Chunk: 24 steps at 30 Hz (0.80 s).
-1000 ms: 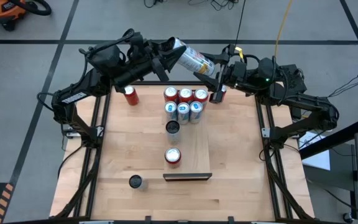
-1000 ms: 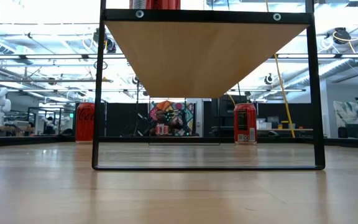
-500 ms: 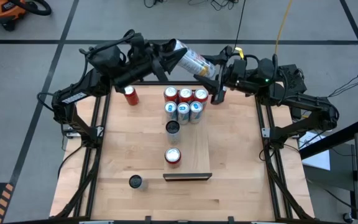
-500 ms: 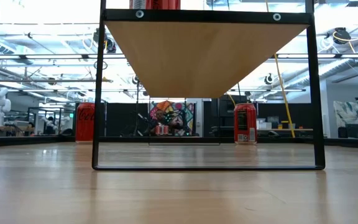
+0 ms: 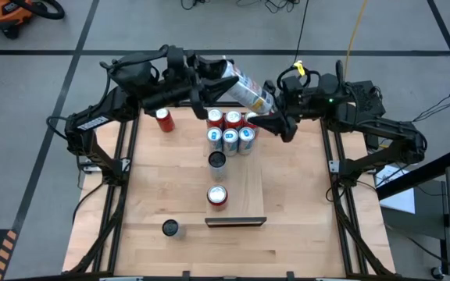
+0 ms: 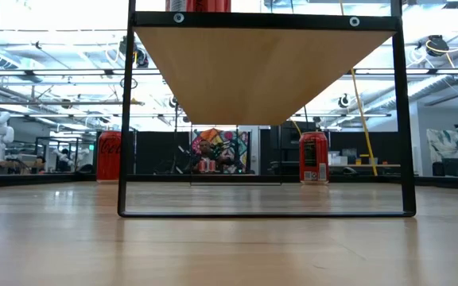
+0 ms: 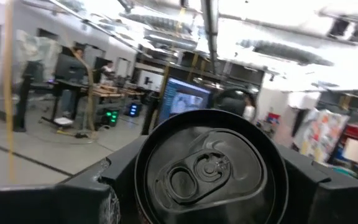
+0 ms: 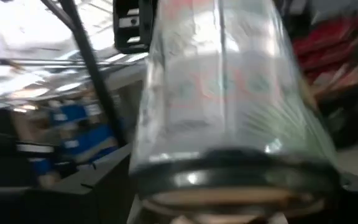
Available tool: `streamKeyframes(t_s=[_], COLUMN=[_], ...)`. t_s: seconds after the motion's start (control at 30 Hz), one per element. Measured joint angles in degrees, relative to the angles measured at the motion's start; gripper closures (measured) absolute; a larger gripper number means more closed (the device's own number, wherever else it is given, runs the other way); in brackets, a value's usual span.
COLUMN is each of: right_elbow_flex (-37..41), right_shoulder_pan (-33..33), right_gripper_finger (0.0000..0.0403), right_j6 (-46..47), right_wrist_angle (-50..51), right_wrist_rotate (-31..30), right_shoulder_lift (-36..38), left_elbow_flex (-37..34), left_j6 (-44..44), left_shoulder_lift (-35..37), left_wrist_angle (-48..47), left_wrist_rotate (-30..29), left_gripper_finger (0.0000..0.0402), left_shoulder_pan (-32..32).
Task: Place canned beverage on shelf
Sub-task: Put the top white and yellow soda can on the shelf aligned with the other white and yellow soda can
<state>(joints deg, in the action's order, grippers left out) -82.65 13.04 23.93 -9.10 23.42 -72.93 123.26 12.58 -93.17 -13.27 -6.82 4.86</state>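
A wide workshop with a grey taped floor surrounds the black-framed wooden table [image 5: 170, 195]. Down the middle of it runs the shelf [image 5: 244, 183], a long pale board raised on a black frame, its dark strip at the table's near end.

At the shelf's far end stands a cluster of cans: three red cans [image 5: 233, 118] in the back row and three blue-and-white cans [image 5: 230, 139] just in front of them. Farther along the shelf a dark-topped can [image 5: 218, 161] stands alone, and nearer the dark strip a red-and-white can [image 5: 217, 195]. On the table itself, a red can [image 5: 163, 119] stands by the far left corner and a small dark can [image 5: 170, 228] near the near left corner.

Above the far edge of the table, the two arms meet over the can cluster. The left gripper [image 5: 203, 78] has its fingers clamped on a silver canned beverage [image 5: 244, 86], held tilted in the air; its dark lid [image 7: 210, 169] fills the left wrist view. The right gripper [image 5: 276, 121] is at the can's lower end, above the shelf's far end. I cannot tell whether its fingers grip the can or stand clear of it.

In the low view the shelf's underside [image 6: 261, 67] spans the frame.
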Motion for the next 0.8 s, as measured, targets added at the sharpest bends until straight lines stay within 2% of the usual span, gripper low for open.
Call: streamKeyframes(t_s=[0.3,0.43,0.53,0.67,0.8], right_elbow_flex=[0.0,0.0,0.0,0.0,0.0], right_shoulder_pan=[0.1,0.0,0.0,0.0,0.0], right_gripper_finger=[0.0096,0.0096,0.0096,0.0096,0.0096], right_j6=[18.2,20.2,18.0,14.5,14.4], right_wrist_angle=[10.1,18.3,26.8,37.5,38.2], right_wrist_rotate=[14.6,19.5,22.9,23.1,18.1], right_shoulder_lift=[1.2,2.1,3.2,6.4,10.7], left_elbow_flex=[0.0,0.0,0.0,0.0,0.0], left_j6=[-3.0,-3.0,-3.9,-6.8,-10.9], left_shoulder_lift=[0.1,0.1,0.1,0.1,0.1], left_wrist_angle=[-4.4,-4.3,-4.4,-6.4,-10.9], left_wrist_rotate=[9.1,14.9,19.0,23.3,25.4], left_gripper_finger=[0.0150,0.0150,0.0150,0.0150,0.0150], left_shoulder_pan=[0.0,0.0,0.0,0.0,0.0])
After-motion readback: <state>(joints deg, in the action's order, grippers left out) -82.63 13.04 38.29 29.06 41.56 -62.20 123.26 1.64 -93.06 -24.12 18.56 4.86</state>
